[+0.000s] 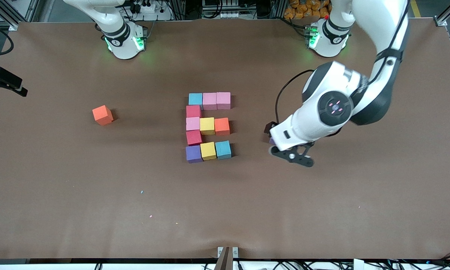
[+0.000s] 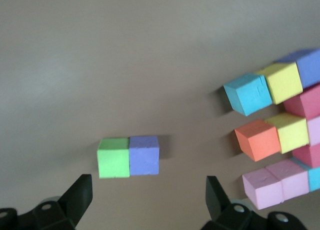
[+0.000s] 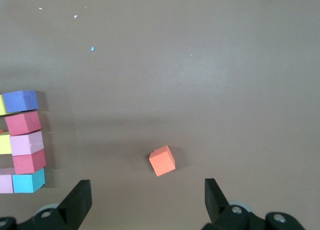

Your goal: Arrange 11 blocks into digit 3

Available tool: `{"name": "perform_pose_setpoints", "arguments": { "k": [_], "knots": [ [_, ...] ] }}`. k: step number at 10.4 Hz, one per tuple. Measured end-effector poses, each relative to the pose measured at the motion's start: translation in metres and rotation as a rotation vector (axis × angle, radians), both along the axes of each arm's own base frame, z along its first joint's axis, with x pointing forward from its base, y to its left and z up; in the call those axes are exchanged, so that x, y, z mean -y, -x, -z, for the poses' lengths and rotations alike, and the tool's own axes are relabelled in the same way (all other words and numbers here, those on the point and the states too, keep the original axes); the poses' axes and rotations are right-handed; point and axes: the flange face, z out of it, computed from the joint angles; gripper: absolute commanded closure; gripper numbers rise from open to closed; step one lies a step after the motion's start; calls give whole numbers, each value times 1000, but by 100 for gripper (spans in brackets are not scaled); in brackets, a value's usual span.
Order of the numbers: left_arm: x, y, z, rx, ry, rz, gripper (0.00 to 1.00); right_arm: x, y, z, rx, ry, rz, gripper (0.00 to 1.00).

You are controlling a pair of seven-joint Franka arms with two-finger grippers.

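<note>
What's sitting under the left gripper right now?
Under the open left gripper two cubes rest touching on the table: a green cube and a purple cube. From the front the arm covers them almost entirely; only a purple sliver shows.

A robotics lab: two white robot arm bases with green status lights are bolted along one edge of a wide table covered in brown matte sheeting. Aluminium framing, power strips and bundled black cables crowd the table's edges.
</note>
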Motion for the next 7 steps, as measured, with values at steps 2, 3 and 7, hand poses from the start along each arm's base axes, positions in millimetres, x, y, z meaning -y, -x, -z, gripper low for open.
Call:
{"name": "perform_pose_setpoints", "arguments": {
  "k": [2,3,7],
  "knots": [
    [-40,7,-41,47,-28,-90,0,-19,-5,-2,26,2,-10,0],
    [-70,8,-63,77,-39,-136,0,-22,-5,-1,23,2,-10,0],
    [-199,27,-137,169,-44,-316,0,-19,2,2,-12,-1,-4,0]
  ]
}}
